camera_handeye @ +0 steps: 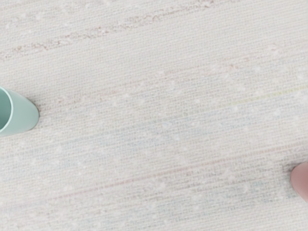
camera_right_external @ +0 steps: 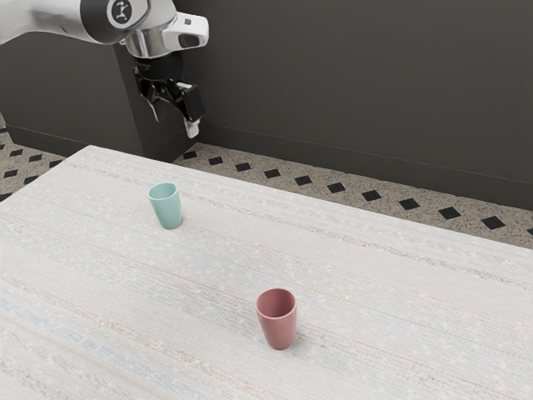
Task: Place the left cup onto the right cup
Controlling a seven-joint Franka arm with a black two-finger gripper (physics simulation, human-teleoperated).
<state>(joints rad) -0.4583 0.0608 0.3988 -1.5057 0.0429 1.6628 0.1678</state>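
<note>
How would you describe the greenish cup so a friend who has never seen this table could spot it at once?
Start at the wide pale table by the dark wall. Two small handleless cups stand upright and well apart on it. Yours is the mint-green cup, nearer the wall; the other is a dusty-pink cup, nearer the front edge.

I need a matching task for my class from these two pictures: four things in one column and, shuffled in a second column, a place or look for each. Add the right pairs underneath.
Column 1
1. green cup
2. pink cup
3. gripper
4. table

Column 2
a. pale and streaked, with both cups standing on it
b. upright, nearer the camera, toward the exterior view's right
c. up in the air beyond the green cup, holding nothing
d. upright, farther back, toward the exterior view's left

Pairs: 1-d, 2-b, 3-c, 4-a
</note>
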